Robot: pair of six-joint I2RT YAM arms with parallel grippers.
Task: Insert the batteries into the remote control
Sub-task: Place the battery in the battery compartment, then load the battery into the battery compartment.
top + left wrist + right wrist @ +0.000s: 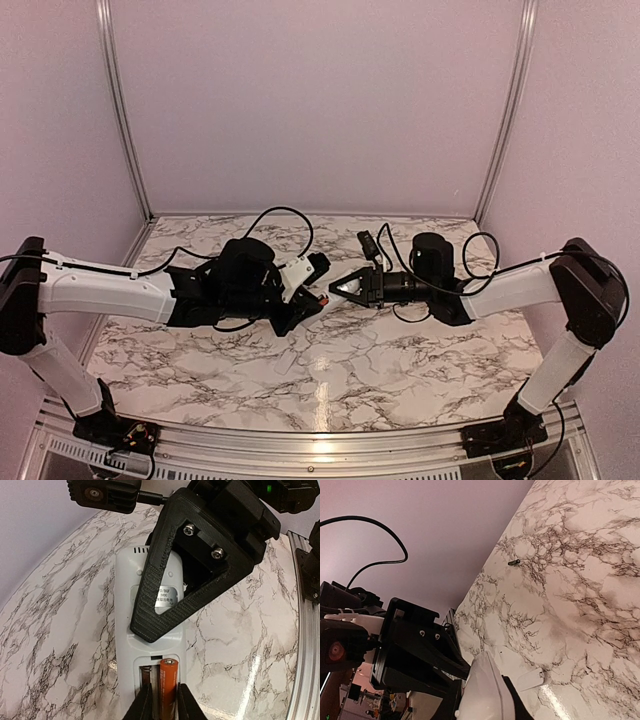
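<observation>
The remote (125,630) is back-up over the middle of the marble table (580,605), between the two arms. It is held in the air, well clear of the surface. The right gripper (482,700) is pressed together on the remote: in the left wrist view one black ribbed finger lies slantwise across the remote's back, over its printed label, and in the right wrist view the white body sits squeezed between the fingers.

The compartment (156,672) at the remote's near end is open. An orange-red battery (168,685) lies lengthwise in one slot. The slot beside it is dark, and what it holds cannot be made out.

The left gripper (164,696) is at that end with a fingertip on each side of the battery. One tip looks to be touching it and the other stands just off it, so whether the battery is pinched or loose cannot be told.

A small white cover plate (530,679) lies flat on the table below the remote. Well apart from it, toward the left wall, a tiny dark cylinder (514,562) lies on the marble, too small to identify.
</observation>
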